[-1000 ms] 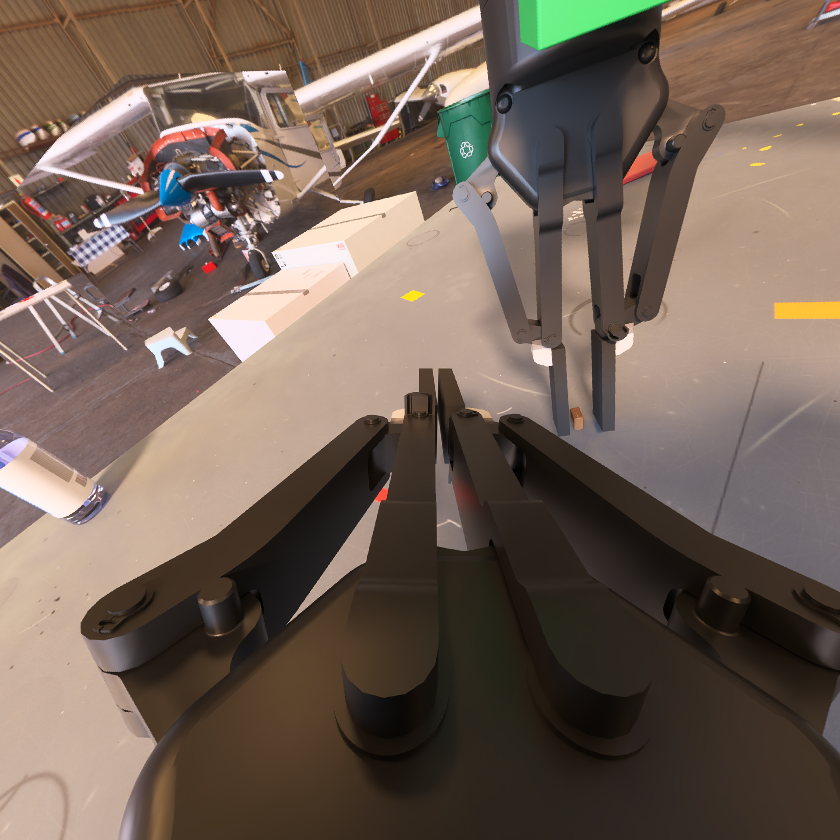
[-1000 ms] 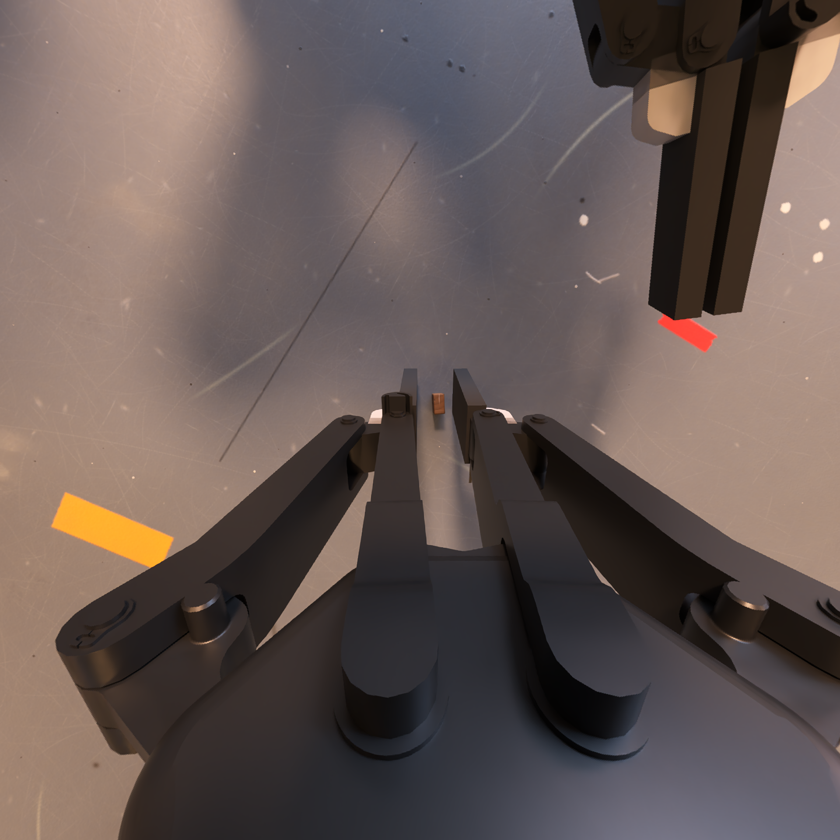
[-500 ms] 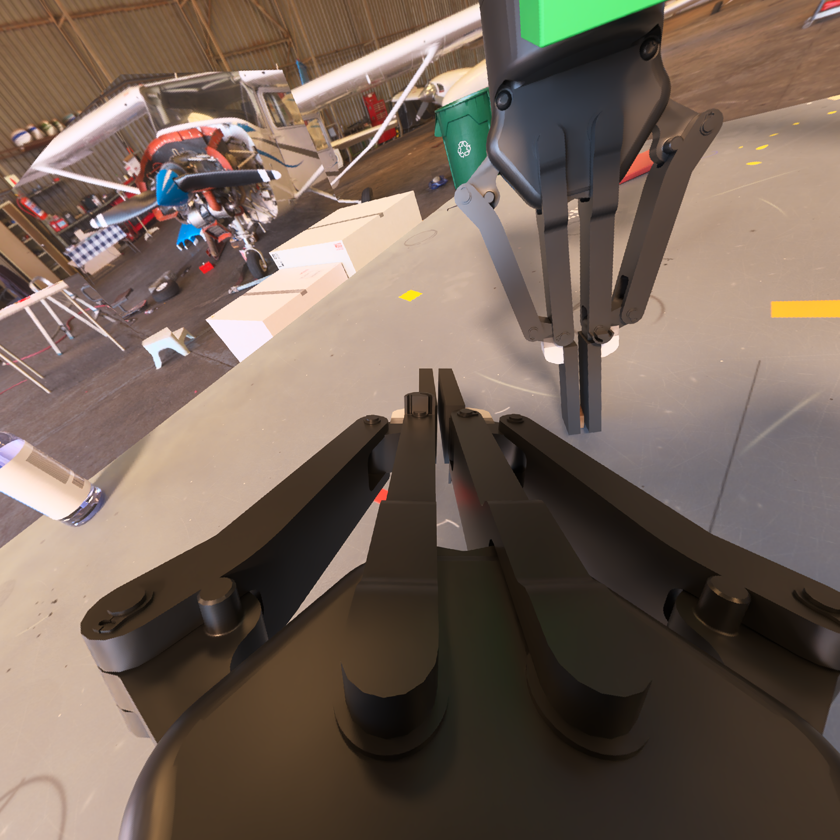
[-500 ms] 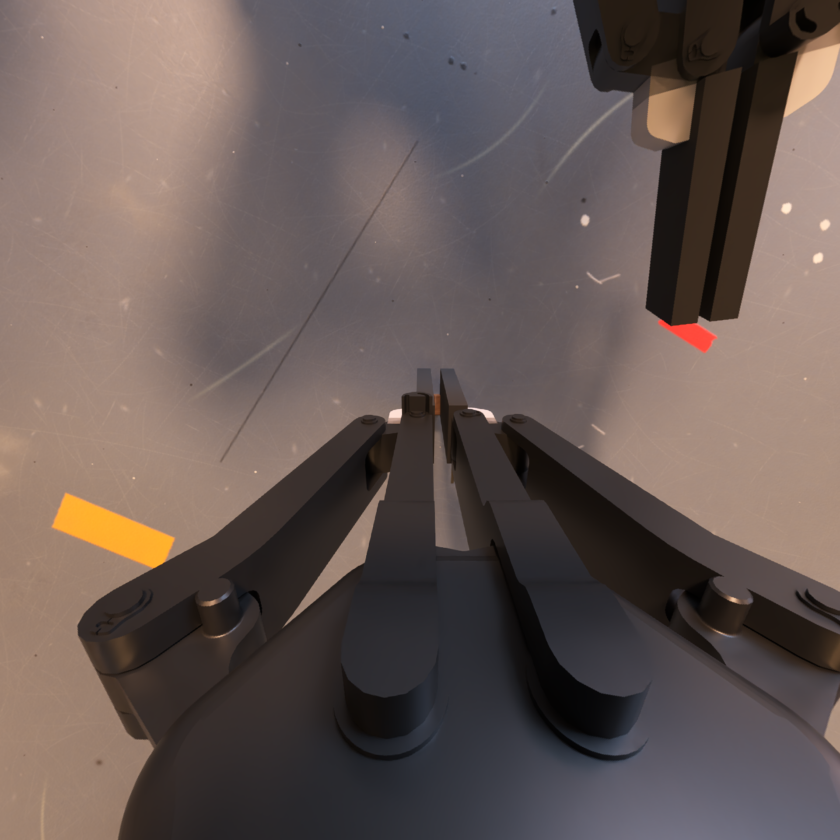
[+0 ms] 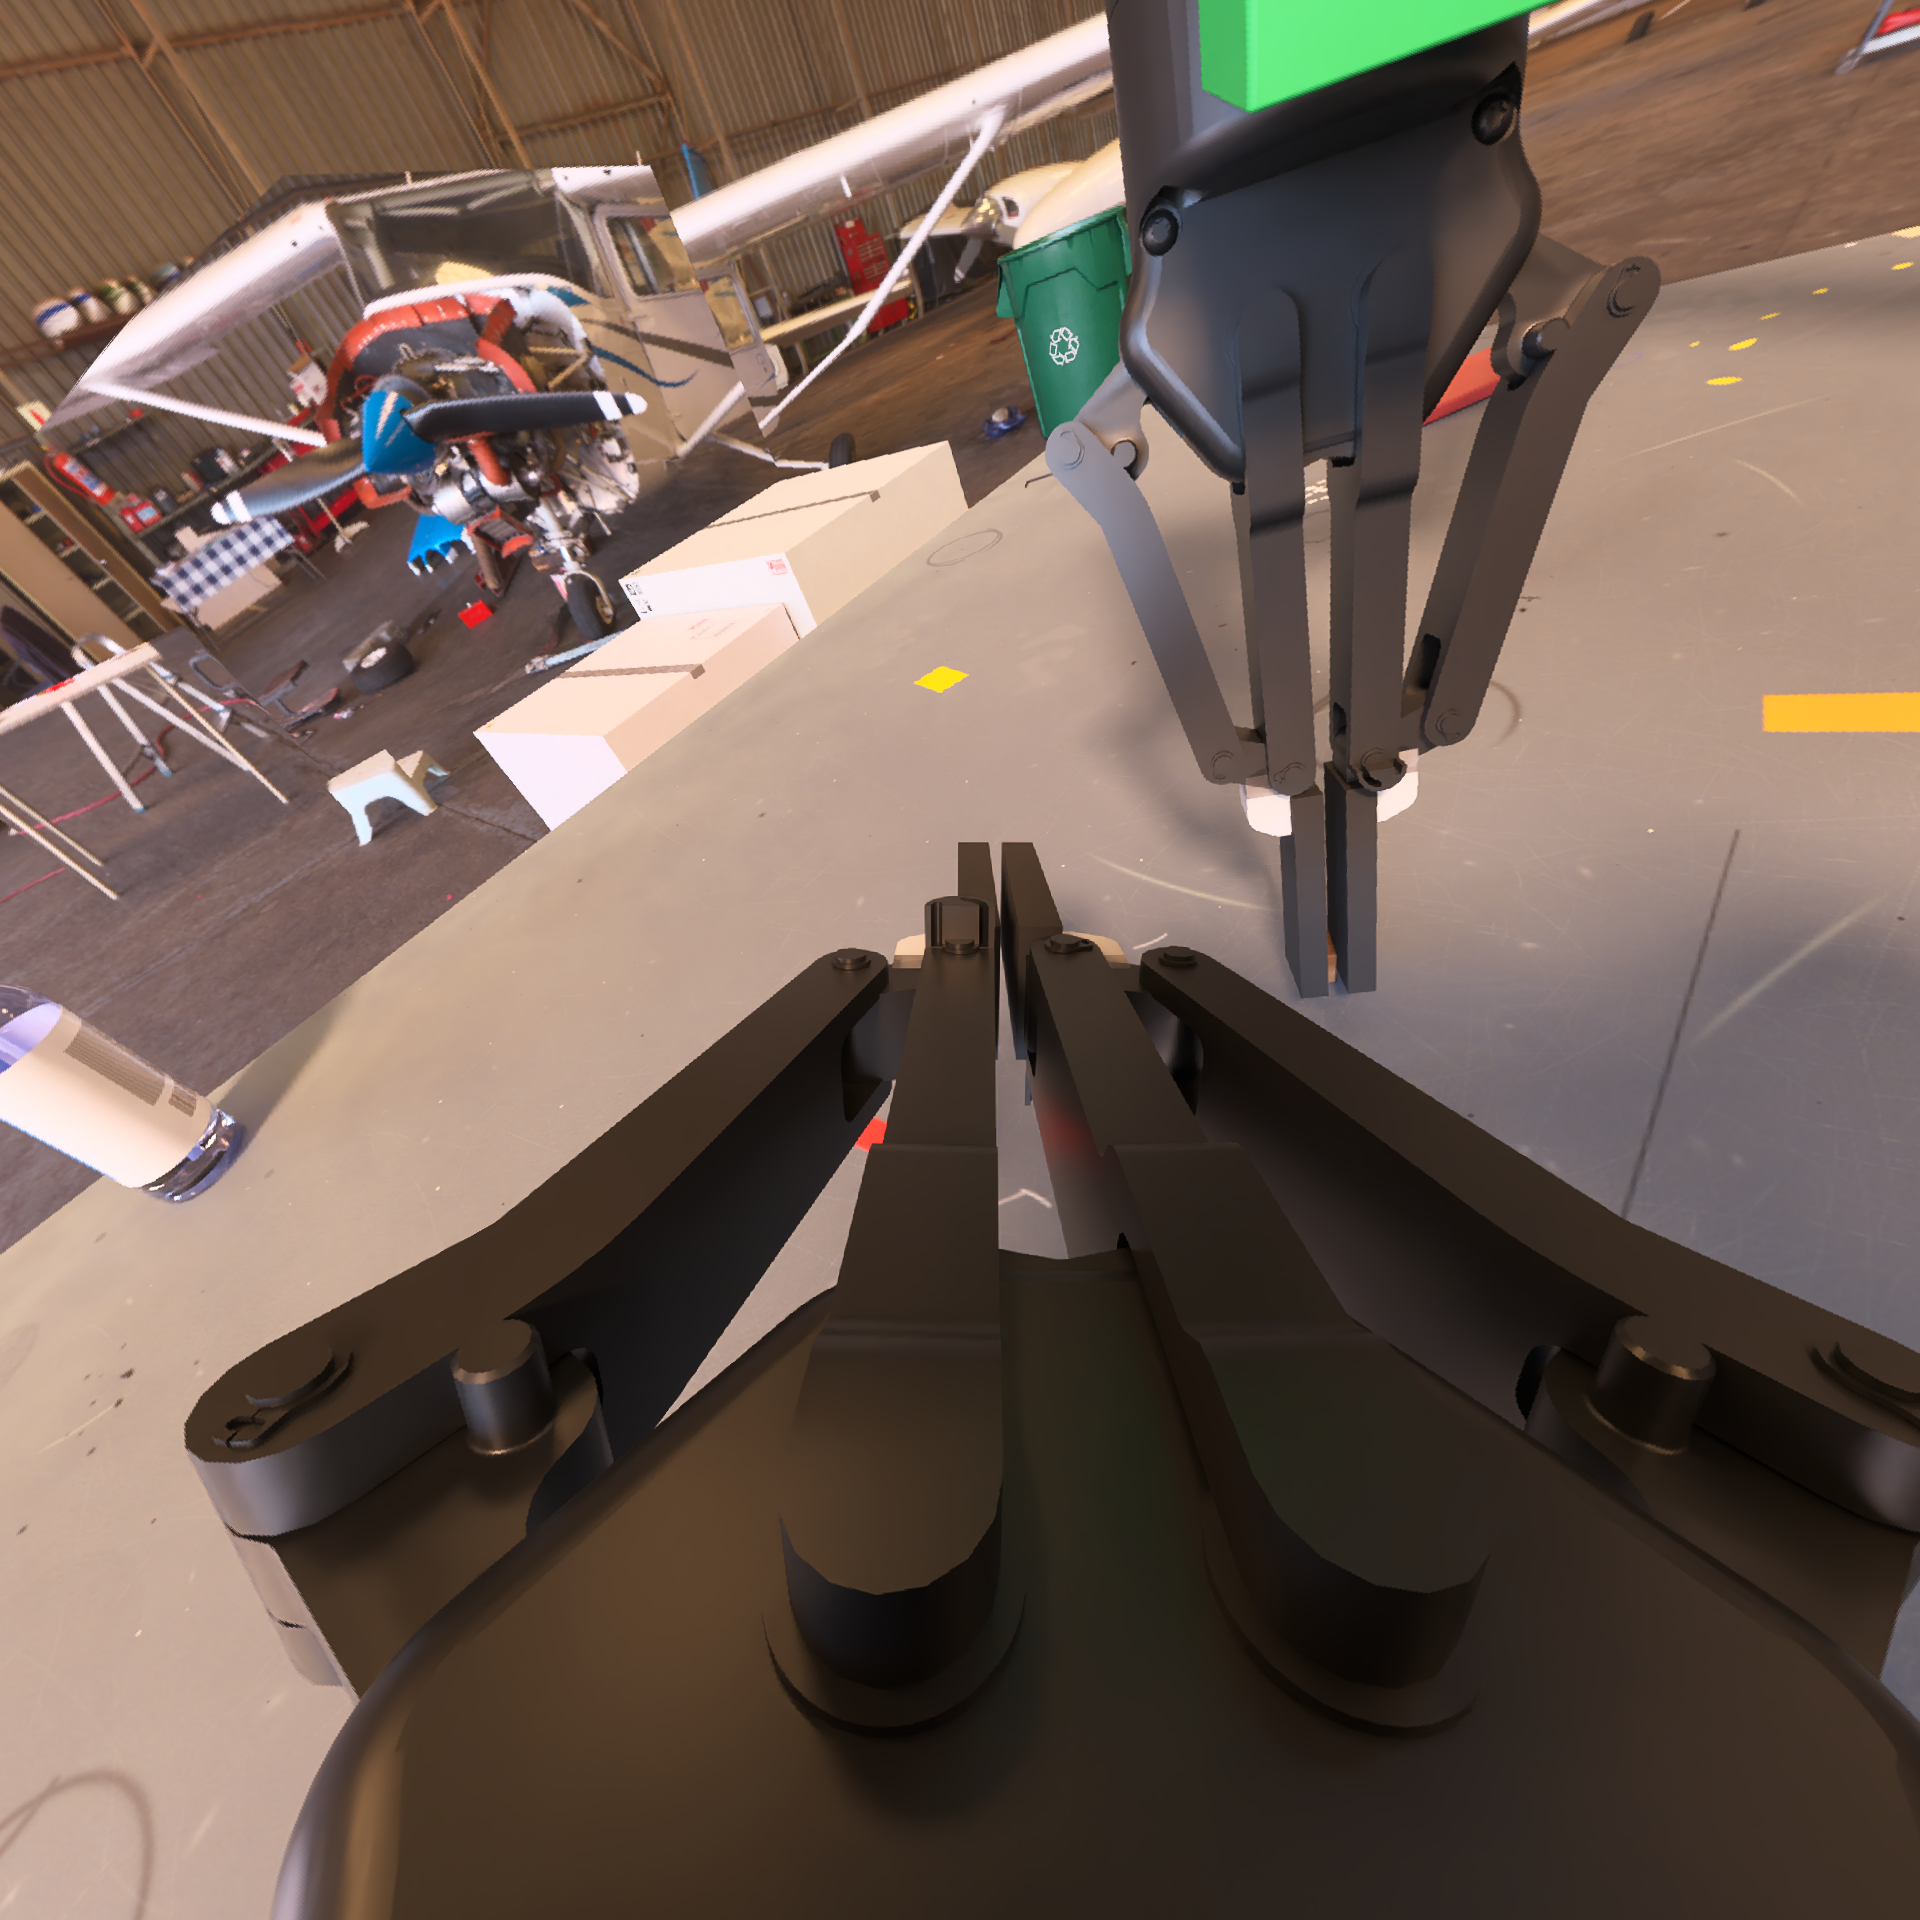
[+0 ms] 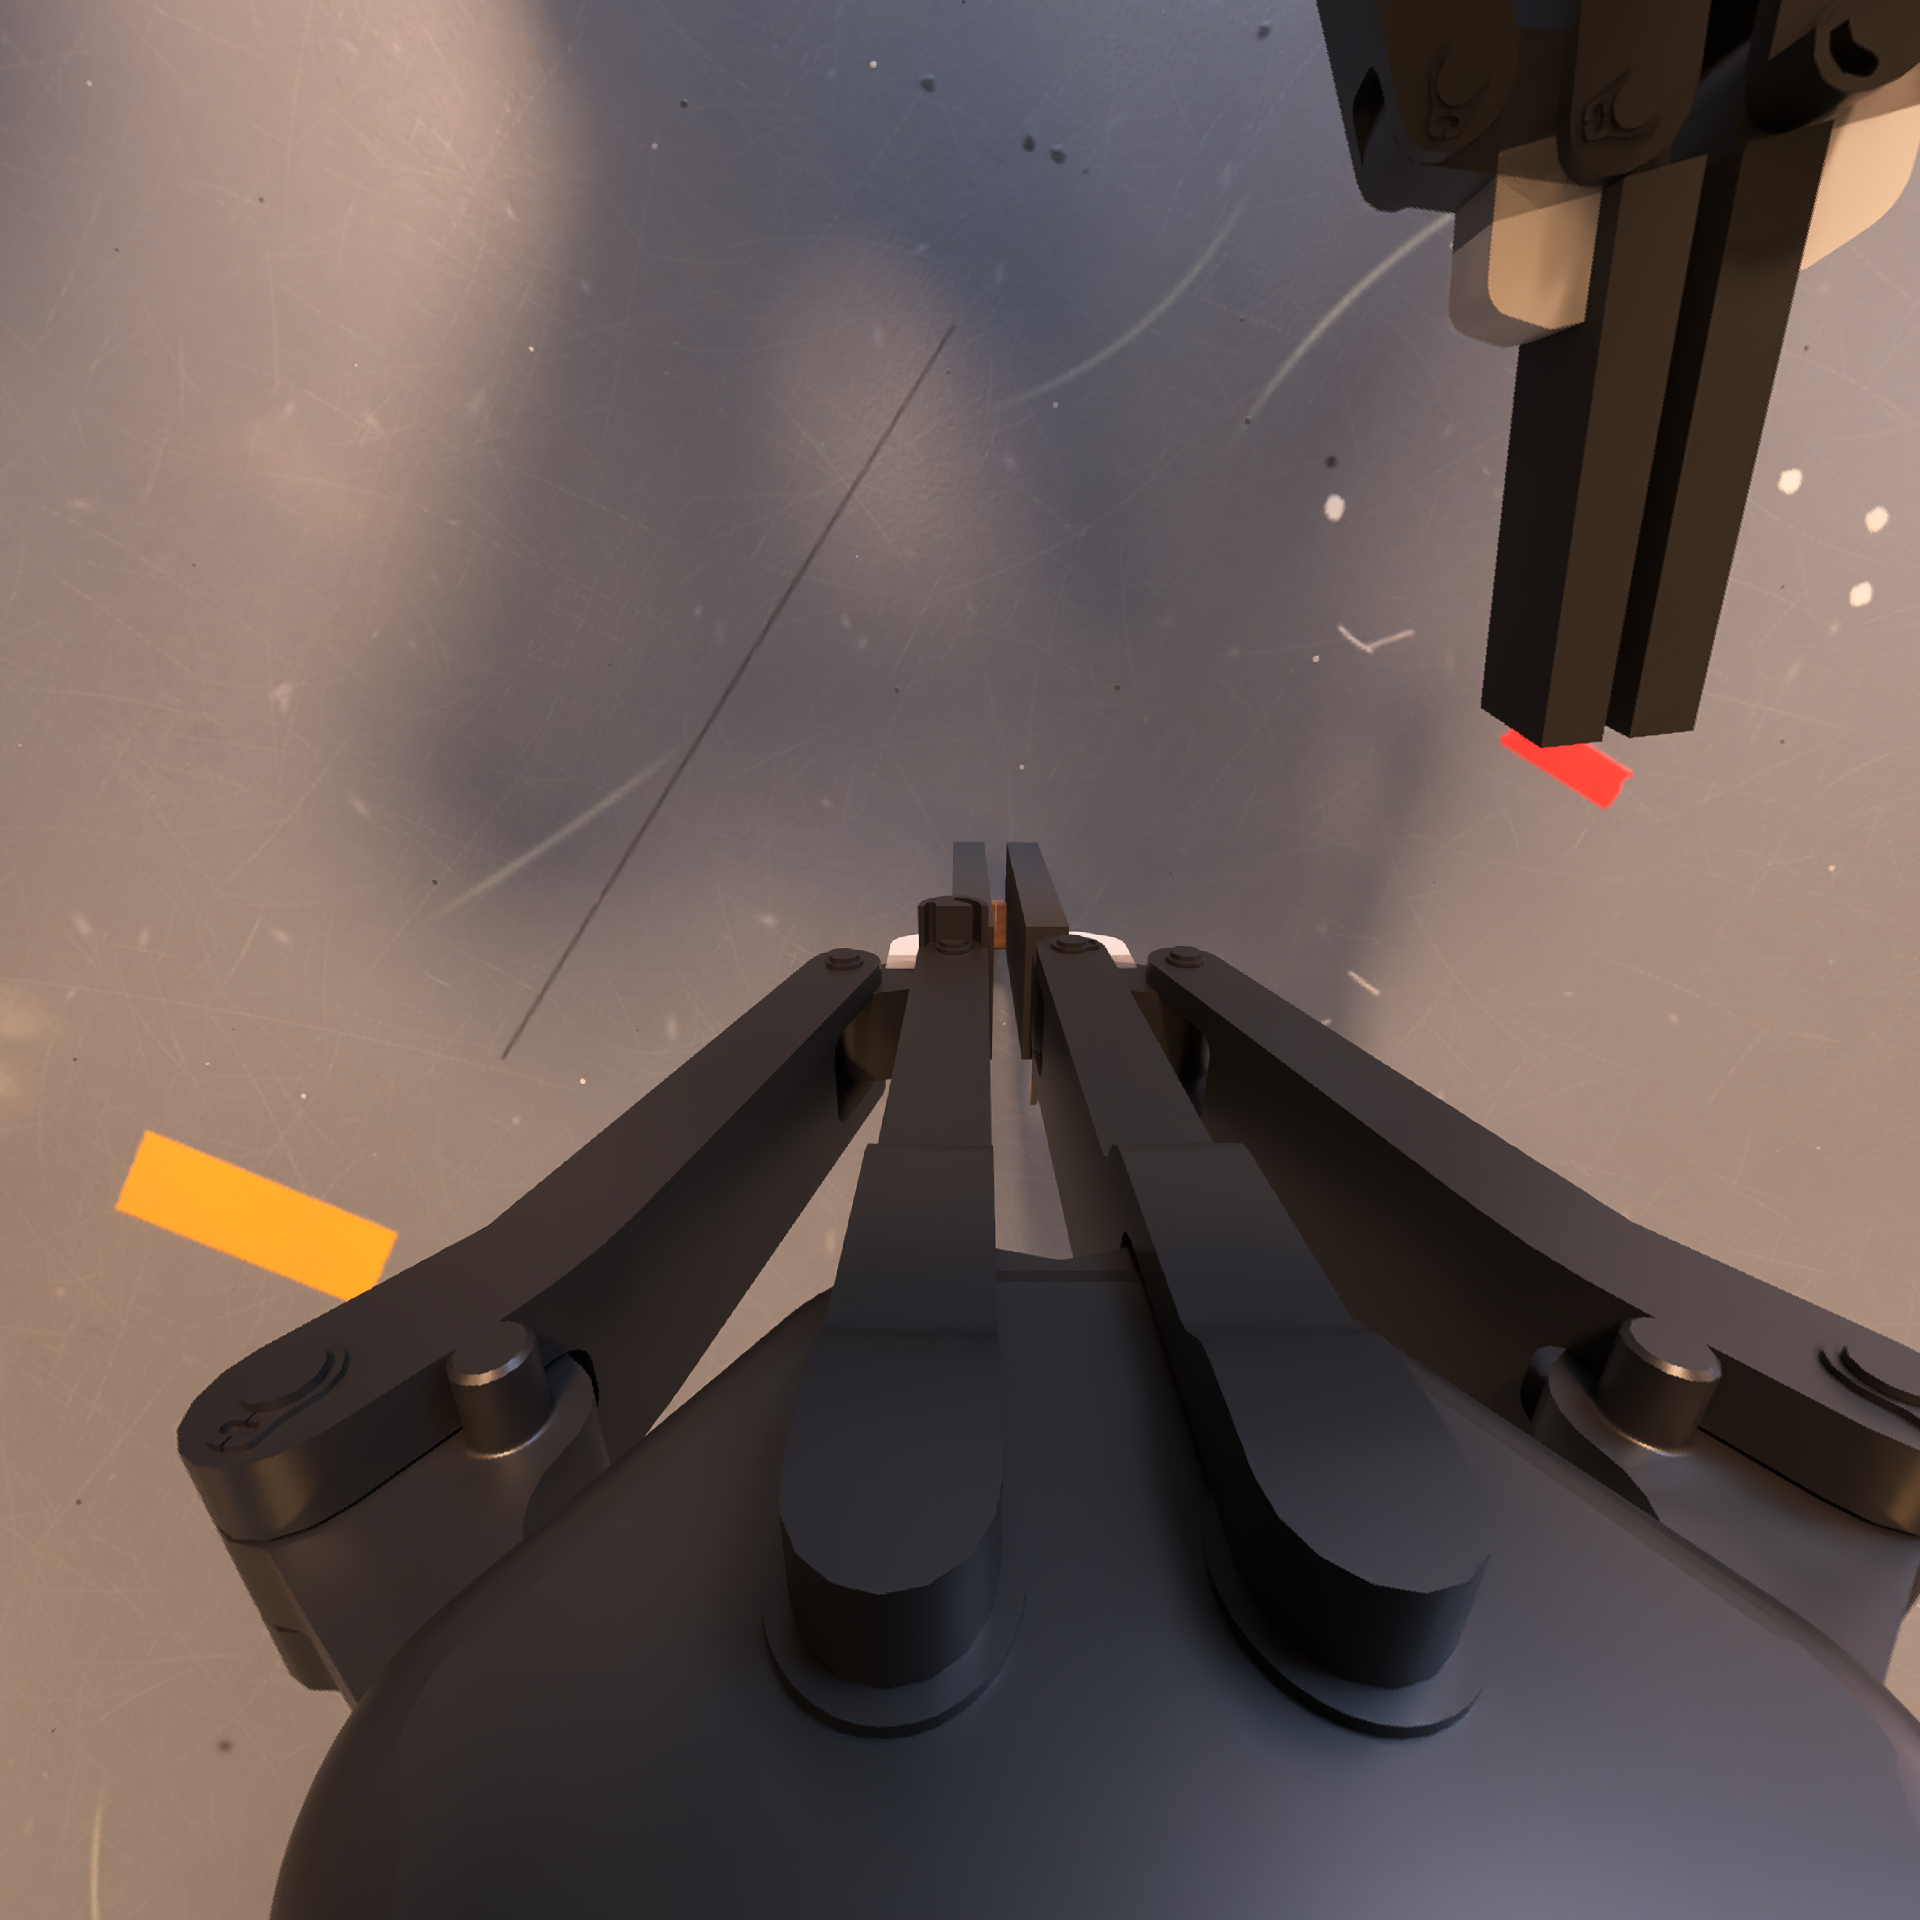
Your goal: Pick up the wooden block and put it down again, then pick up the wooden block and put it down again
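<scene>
With its fingers pinched together, the right gripper (image 6: 995, 883) is clamped on the wooden block (image 6: 998, 924): only a thin brown sliver shows between the pads. From the left wrist view the same right gripper (image 5: 1330, 982) points straight down at the grey table (image 5: 1714, 1039), tips at or just above the surface, can't tell if they touch. The block (image 5: 1331, 948) is barely visible in the slit between them, so lifted or not is unclear.

Left gripper (image 5: 997, 868) has its fingers closed together with nothing between them. It sits near-left of the right gripper, apart from it. In the right wrist view it (image 6: 1595, 727) hangs at upper right, directly over a red marker (image 6: 1569, 767).

Other stuff: orange marker (image 6: 255, 1214) on the table at lower left, small yellow marker (image 5: 940, 678) farther out, labelled bottle (image 5: 99, 1112) lying at the table's left edge, two pale boxes (image 5: 665, 675) at the far-left edge, green bin (image 5: 1065, 312) beyond
</scene>
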`<action>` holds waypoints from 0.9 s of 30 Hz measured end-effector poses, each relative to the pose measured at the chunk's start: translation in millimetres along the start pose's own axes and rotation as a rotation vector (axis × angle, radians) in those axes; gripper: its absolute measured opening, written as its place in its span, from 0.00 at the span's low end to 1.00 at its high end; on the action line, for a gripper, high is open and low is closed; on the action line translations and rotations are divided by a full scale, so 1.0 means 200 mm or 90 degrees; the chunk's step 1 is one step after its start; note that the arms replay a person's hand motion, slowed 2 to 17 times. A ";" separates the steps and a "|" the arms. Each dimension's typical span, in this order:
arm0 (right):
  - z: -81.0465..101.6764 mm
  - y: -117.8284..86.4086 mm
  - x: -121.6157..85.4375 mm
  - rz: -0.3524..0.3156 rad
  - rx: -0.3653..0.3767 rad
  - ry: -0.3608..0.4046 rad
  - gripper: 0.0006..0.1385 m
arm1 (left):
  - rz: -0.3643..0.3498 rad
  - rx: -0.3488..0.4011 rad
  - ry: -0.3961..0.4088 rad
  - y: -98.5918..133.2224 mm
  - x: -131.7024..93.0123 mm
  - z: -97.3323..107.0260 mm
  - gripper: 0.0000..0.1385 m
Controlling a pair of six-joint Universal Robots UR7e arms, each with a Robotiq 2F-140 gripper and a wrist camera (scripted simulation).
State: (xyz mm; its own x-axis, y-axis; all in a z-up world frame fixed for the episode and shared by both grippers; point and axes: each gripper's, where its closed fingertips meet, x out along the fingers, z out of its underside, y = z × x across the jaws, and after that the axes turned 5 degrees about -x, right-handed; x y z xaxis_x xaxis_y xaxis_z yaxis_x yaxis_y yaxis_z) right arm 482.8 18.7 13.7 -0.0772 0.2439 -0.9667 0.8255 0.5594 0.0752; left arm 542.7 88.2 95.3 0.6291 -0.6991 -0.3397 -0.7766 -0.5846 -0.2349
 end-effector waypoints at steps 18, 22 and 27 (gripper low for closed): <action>0.00 0.01 -0.01 0.009 0.002 0.001 0.04 | 0.000 0.000 0.001 0.00 0.00 0.00 0.03; 0.00 0.01 -0.01 0.011 0.003 0.005 0.04 | 0.001 0.000 0.001 0.00 0.00 0.00 0.03; 0.00 0.01 -0.02 0.018 0.005 0.012 0.04 | 0.001 -0.001 0.000 0.00 0.00 0.00 0.03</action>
State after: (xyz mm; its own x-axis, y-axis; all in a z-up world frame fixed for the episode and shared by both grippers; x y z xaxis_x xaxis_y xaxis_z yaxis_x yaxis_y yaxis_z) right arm 485.3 18.8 18.5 -0.0635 0.2741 -0.9596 0.8320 0.5456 0.1008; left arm 542.3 88.3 95.6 0.6274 -0.7007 -0.3396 -0.7779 -0.5836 -0.2329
